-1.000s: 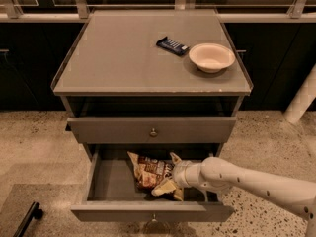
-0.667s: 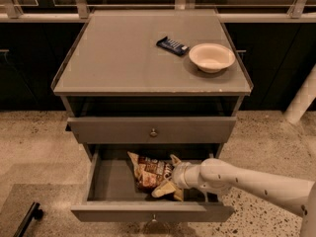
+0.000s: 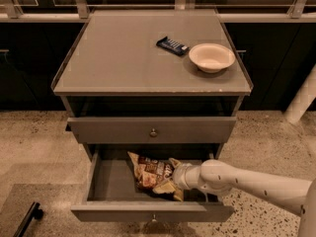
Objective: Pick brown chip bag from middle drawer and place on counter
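Observation:
The brown chip bag (image 3: 149, 173) lies crumpled in the open middle drawer (image 3: 111, 184), near the drawer's centre. My gripper (image 3: 171, 179) reaches in from the right on its white arm (image 3: 247, 181) and sits at the bag's right edge, against the foil. The gripper's fingers show on either side of the bag's right end. The counter (image 3: 123, 58) is the grey cabinet top above.
A cream bowl (image 3: 211, 57) and a small dark-blue bar wrapper (image 3: 173, 45) sit on the counter's back right. The upper drawer front (image 3: 153, 130) stands slightly out above the open drawer. A black object (image 3: 28, 219) lies on the speckled floor at lower left.

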